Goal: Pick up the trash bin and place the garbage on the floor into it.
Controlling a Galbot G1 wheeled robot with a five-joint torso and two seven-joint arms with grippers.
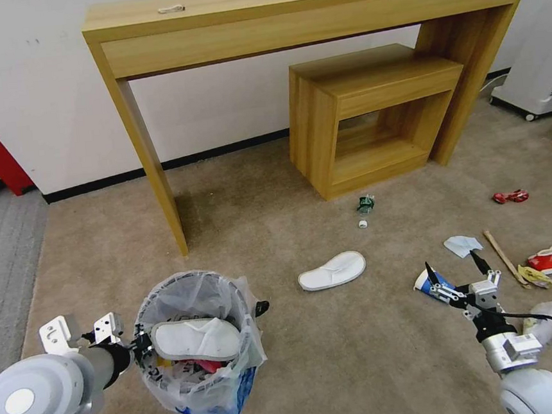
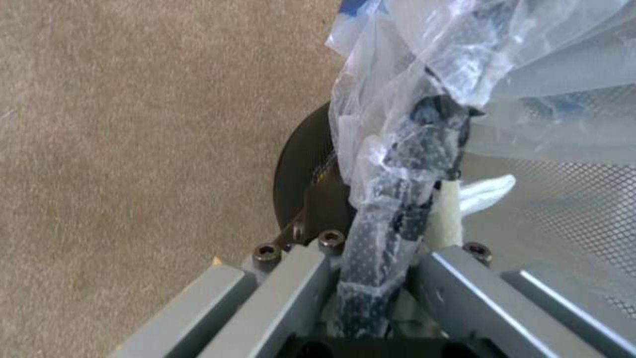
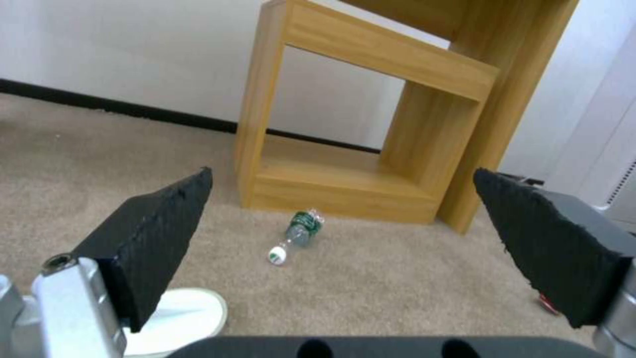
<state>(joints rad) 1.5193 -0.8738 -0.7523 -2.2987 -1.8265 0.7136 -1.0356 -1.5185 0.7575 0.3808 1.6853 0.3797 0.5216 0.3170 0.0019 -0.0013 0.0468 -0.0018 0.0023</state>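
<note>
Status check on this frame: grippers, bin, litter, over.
Left gripper shut on trash bin rim, one slipper already inside. Right gripper open, hovering above blue-white cup. Second slipper and crushed bottle on carpet.

Left arm: large rounded white-grey joint housing with a pale circular cap, dark cylindrical wrist, two silver perforated brackets; left pincer (image 1: 138,345) with grey metal bars and dark hex-socket screws. Right arm: white rounded housing, silver-grey wrist blocks, black looping cable; right pincer (image 1: 455,268) with wedge-shaped black textured pads (image 3: 156,233) on silver mounts.
</note>
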